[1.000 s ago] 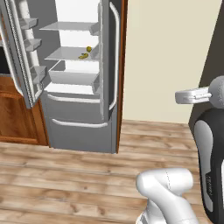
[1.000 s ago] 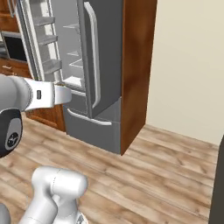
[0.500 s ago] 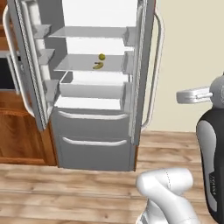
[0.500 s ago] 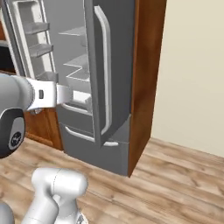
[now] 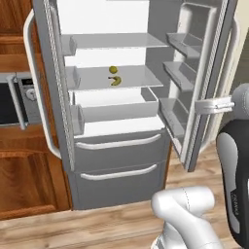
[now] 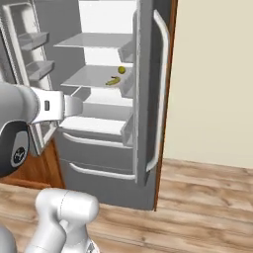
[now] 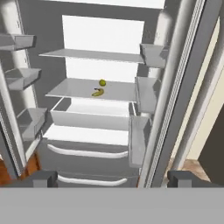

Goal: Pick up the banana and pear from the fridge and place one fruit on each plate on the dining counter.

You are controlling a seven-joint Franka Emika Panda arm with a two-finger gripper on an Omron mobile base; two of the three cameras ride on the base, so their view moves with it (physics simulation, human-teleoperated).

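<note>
1. The tall grey steel fridge (image 5: 121, 160) stands with its doors open.
2. The long curved yellow banana (image 7: 98, 92) lies mid-shelf on the pale middle shelf (image 7: 74, 89), a small round yellowish fruit (image 7: 102, 82) just behind it.
3. The two-finger gripper (image 7: 111, 178) has its fingers spread wide, holding nothing, well short of the shelf.
4. A good approach likely goes between the doors and closes across the banana's middle.

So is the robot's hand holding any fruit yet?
No, nothing is held. The gripper is open and empty, away from the fridge. The banana lies on a shelf inside, beside a small round fruit.
</note>
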